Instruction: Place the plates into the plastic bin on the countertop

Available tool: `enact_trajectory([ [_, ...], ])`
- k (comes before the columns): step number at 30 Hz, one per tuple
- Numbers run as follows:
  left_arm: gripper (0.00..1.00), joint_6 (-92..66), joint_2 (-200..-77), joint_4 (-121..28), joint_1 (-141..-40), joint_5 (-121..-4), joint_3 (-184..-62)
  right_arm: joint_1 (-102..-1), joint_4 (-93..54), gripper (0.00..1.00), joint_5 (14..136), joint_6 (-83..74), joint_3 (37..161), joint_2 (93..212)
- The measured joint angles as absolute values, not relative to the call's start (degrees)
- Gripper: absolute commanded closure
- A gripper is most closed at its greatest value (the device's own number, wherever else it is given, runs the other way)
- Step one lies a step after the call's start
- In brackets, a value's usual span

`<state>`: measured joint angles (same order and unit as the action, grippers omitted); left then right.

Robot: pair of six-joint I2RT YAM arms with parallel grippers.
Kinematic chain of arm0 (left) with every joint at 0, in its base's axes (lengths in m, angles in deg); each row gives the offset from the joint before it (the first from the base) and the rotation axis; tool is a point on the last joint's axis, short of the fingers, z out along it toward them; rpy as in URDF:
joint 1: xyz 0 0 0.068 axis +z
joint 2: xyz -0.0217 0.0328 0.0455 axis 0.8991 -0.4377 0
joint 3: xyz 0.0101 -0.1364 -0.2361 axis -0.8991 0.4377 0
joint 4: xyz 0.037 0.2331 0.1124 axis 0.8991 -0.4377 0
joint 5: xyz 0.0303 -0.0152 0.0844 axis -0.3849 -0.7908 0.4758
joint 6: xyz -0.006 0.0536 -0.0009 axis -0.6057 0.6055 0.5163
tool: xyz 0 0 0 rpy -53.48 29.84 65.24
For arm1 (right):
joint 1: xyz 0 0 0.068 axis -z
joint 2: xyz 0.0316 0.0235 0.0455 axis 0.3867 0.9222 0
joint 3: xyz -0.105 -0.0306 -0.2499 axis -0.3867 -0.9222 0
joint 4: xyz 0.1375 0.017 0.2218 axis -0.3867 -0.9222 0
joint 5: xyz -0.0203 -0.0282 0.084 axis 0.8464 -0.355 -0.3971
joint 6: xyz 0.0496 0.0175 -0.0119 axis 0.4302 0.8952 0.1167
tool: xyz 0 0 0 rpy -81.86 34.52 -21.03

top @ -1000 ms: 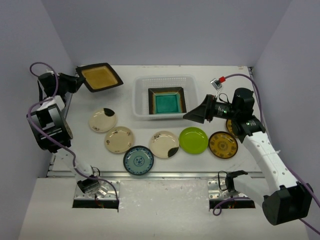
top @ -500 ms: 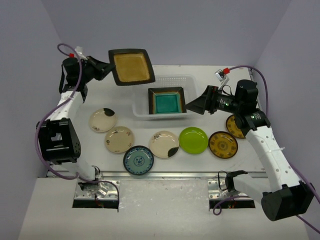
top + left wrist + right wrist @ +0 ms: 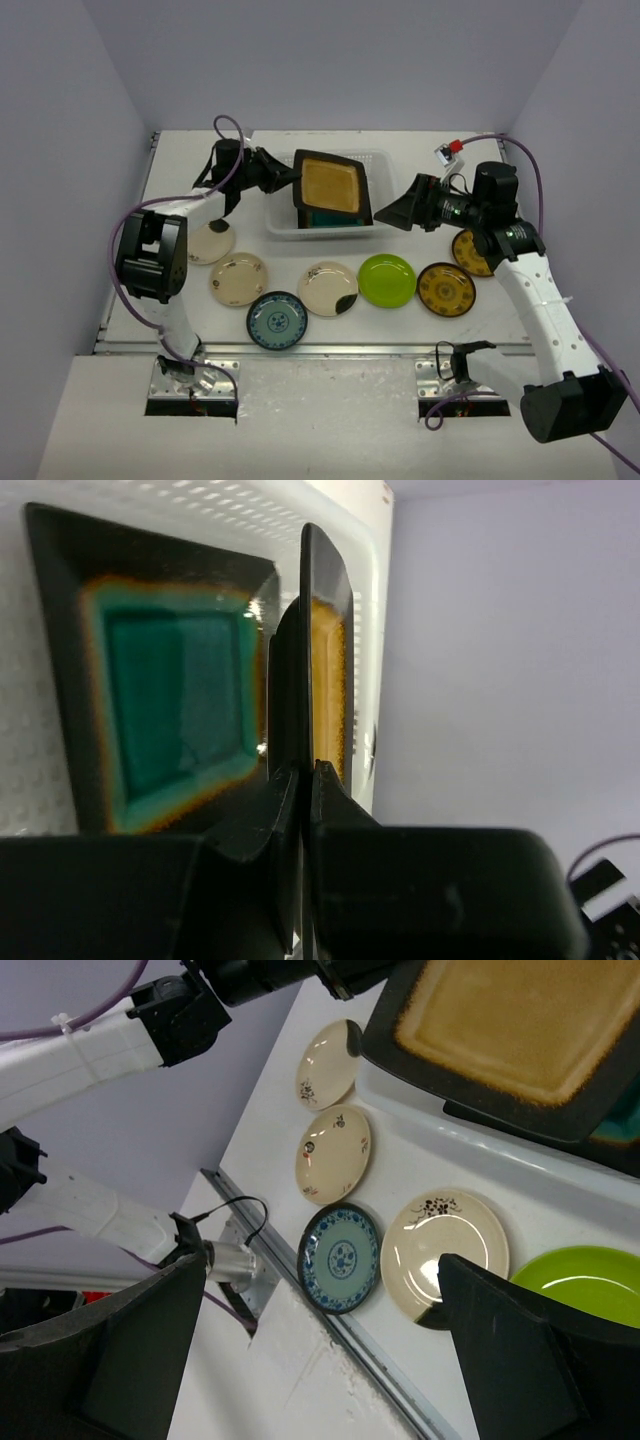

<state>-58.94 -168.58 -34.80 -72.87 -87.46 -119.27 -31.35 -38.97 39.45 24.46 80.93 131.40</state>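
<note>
At the near edge of the countertop (image 3: pixel 180 160), just behind the metal rail (image 3: pixel 330 349), lies 1 blue-white plate (image 3: pixel 277 320), flat and unstacked.

Behind it, 4 round dishes lie flat in a row, none overlapping:
- first cream plate (image 3: pixel 238 279)
- second cream plate (image 3: pixel 329 288), with a dark patch at its rim
- lime green plate (image 3: pixel 387 280)
- brown-yellow plate (image 3: pixel 446 289)

Farther back on the left lies a third cream plate (image 3: pixel 207 242), close beside the left arm. On the right, a second brown-yellow dish (image 3: pixel 468 252) is partly hidden under the right arm.

At the far side stands the plastic bin (image 3: pixel 282 215). It holds 1 item, the teal square plate (image 3: pixel 170 700), flat on its floor. The amber square plate (image 3: pixel 330 185) is tilted over the bin and covers most of the teal one. Contact with the bin cannot be determined.

The left gripper (image 3: pixel 290 180) has its jaws clamped on the amber plate's rim. The right gripper (image 3: pixel 394 213) is just beside the bin's right wall, jaws wide apart, nothing between them.
</note>
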Motion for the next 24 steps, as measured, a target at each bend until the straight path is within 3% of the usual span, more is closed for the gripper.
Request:
enact_trajectory([
  [11,1.00,-60.6,-174.8,-31.0,-73.5,-81.5,-115.5,-31.1,-39.5,0.01,39.6,23.8,80.9,131.0],
  [13,0.95,-60.5,-175.6,-30.8,-74.0,-81.1,-116.6,-31.1,-39.3,0.01,39.6,23.8,80.8,130.9],
  [16,0.67,-60.4,-177.4,-31.5,-75.2,-80.6,-119.4,-31.1,-38.2,0.01,39.6,23.9,80.1,130.9],
  [17,0.38,-60.4,-178.1,-31.9,-75.6,-80.4,-120.4,-31.1,-37.9,0.01,39.6,24.0,79.7,130.9],
  [18,0.00,-60.2,-178.5,-32.6,-76.1,-79.9,-121.4,-31.1,-37.8,0.01,39.5,24.2,79.4,131.0],
  [24,0.00,-56.0,-175.6,-36.6,-78.6,-75.4,-126.1,-31.1,-37.7,0.01,39.5,24.3,78.6,131.7],
])
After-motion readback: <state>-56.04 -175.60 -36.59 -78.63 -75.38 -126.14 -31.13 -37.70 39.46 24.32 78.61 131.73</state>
